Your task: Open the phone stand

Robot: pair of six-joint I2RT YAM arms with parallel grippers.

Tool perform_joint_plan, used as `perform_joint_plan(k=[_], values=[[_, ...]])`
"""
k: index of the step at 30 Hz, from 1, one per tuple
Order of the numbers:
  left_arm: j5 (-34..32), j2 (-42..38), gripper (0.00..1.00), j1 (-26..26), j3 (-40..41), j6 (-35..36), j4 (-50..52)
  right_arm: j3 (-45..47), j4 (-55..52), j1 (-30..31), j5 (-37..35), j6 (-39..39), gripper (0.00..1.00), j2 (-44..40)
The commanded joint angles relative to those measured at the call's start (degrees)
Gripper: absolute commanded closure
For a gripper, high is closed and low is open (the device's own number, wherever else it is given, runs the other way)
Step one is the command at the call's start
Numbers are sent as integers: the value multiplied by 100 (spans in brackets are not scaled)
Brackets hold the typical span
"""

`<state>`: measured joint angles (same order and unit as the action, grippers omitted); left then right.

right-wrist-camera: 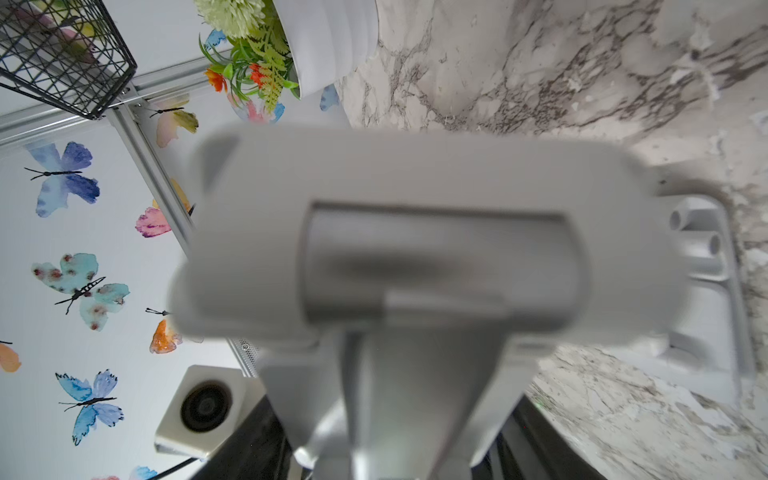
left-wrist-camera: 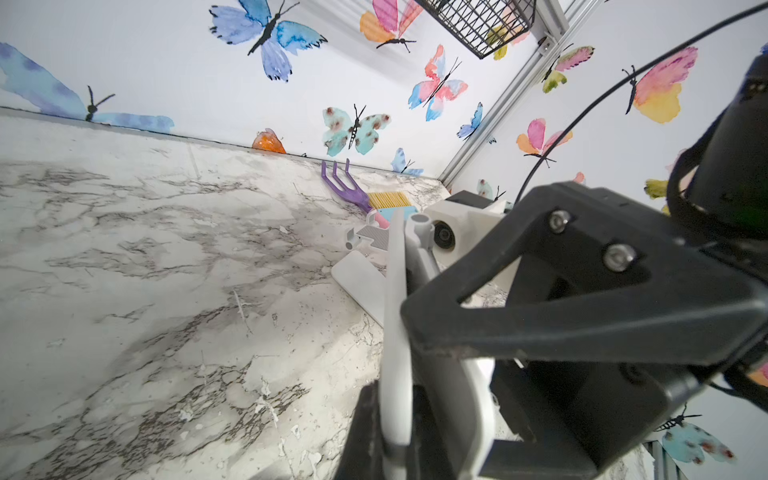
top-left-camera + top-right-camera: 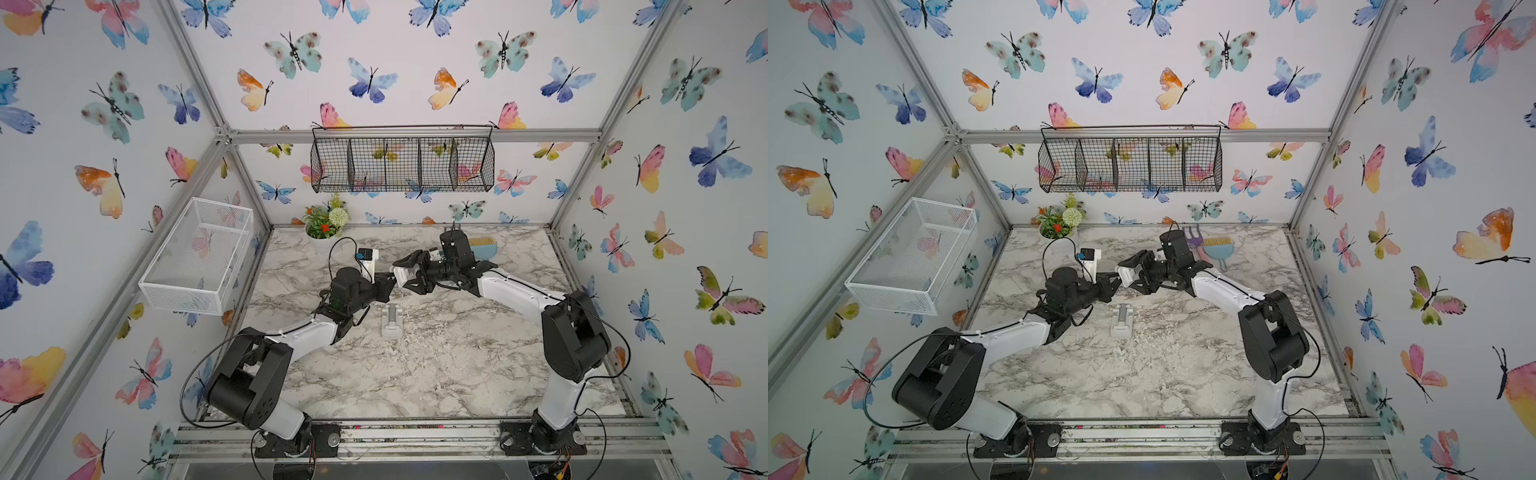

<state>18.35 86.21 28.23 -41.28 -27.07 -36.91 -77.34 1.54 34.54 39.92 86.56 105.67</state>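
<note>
Two robot arms reach from the lower edge of the frame and meet just above the centre of a marble-patterned table [image 3: 436, 374], inside a booth papered with watercolour butterflies. In both top views a white phone stand [image 3: 400, 276] [image 3: 1124, 274] is held in the air between them, a little below centre frame.

The right gripper [image 3: 411, 275], coming in from the right, is clamped around the body of the phone stand. The left gripper [image 3: 387, 284], coming in from the left, is closed tight on a thin white plate at the stand's left end. In the left wrist view that plate shows edge-on, pinched between the black fingers [image 2: 561, 316]. In the right wrist view the phone stand [image 1: 415, 249] fills the middle of the picture, blurred.

A second phone stand [image 3: 392, 320] lies flat on the table just below the meeting grippers.

At the table's far edge are a pot of artificial flowers [image 3: 326, 222], a blue brush [image 3: 482, 248] and a purple toy rake [image 3: 1191, 235]. A black wire basket [image 3: 402, 160] hangs on the back wall, and a white mesh basket [image 3: 195, 257] on the left wall.
</note>
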Motion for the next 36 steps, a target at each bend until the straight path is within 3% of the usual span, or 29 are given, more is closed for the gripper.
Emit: perform_joint_plan(k=[1,11,36], values=[[40,-235,100,120,39,193,278,-260,285,272,699,-279,94,-109],[-193,202,100,-418,-62,252,2,-176,-61,272,859,-212,99,-579],[321,1479,100,-1460,-713,340,-493,-329,-296,168,1722,89,99,-1164]])
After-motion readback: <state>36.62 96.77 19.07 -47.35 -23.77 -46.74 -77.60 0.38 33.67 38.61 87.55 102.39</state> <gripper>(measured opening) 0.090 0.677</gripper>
